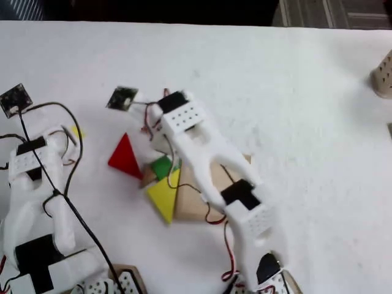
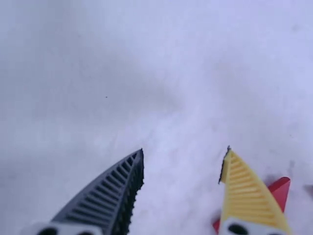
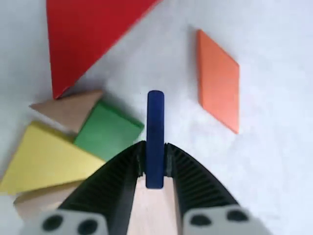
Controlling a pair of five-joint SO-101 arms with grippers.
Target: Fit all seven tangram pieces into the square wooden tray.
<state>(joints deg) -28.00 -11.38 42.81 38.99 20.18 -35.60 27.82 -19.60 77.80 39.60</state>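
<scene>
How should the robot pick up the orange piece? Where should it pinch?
Pinch the orange piece across its two long sides, near the middle, coming straight down from above. It lies flat on the table with bare space all round, and those sides run parallel, so fingers probably won't slip. The right gripper holds a blue piece, so it is busy.

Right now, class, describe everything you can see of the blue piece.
The blue piece is a thin, flat, dark-blue slab seen edge-on, smooth like painted wood. It is clamped on both faces by the right gripper's black ribbed jaws, its end poking past their tips. It sits over white table between the green piece and the orange piece, touching neither.
</scene>
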